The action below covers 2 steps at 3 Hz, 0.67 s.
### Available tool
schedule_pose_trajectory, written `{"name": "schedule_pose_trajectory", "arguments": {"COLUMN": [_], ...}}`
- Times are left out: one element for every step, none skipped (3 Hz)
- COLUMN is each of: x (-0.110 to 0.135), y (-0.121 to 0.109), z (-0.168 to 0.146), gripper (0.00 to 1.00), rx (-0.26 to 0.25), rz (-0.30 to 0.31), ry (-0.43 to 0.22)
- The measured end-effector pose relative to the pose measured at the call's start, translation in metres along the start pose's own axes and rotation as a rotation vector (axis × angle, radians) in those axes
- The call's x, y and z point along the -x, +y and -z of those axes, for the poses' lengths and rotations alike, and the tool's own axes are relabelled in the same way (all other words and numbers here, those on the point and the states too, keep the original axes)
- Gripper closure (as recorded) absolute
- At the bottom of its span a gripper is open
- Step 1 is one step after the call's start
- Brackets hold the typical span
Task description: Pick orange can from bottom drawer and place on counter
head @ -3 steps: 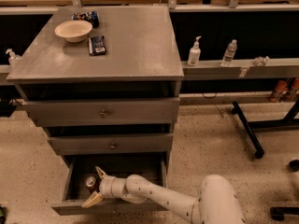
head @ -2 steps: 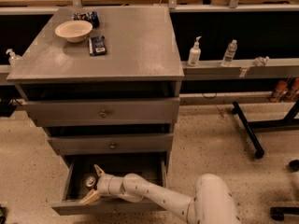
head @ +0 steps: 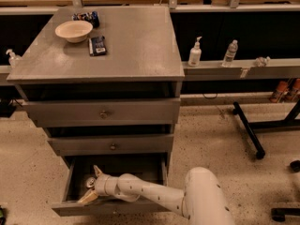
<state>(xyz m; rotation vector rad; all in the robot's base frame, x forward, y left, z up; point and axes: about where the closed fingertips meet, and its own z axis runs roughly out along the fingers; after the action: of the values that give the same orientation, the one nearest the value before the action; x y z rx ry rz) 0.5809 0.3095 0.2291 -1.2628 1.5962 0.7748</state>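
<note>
The bottom drawer [head: 65, 209] is pulled open at the foot of the grey cabinet. The orange can [head: 89, 182] stands inside at the left; mostly its silver lid shows, and the rest lies in shadow. My gripper [head: 91, 185] reaches into the drawer from the right on its white arm. Its fingers are spread, one behind the can and one in front of it, near the front panel. I cannot tell whether they touch the can. The counter [head: 136, 46] is the flat grey top of the cabinet, high above the drawer.
On the counter stand a cream bowl [head: 73, 30], a dark blue packet [head: 97, 45] and another dark packet [head: 86, 18] at the back left. Two shallower drawers [head: 103, 112] are shut above. A shelf on the right holds bottles [head: 194, 53]. A black stand leg [head: 248, 130] lies on the floor.
My gripper has shifted slightly left inside the drawer, staying around the can. The can and the drawer have not moved.
</note>
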Motion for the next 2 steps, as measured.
{"name": "schedule_pose_trajectory", "arguments": {"x": [-0.0143, -0.022], "y": [-0.005, -0.0087], "z": [-0.0046, -0.0041], "gripper": [0.1, 0.32], "rx": [-0.022, -0.037], "rz": [-0.038, -0.07], "ry": [0.032, 0.037]}}
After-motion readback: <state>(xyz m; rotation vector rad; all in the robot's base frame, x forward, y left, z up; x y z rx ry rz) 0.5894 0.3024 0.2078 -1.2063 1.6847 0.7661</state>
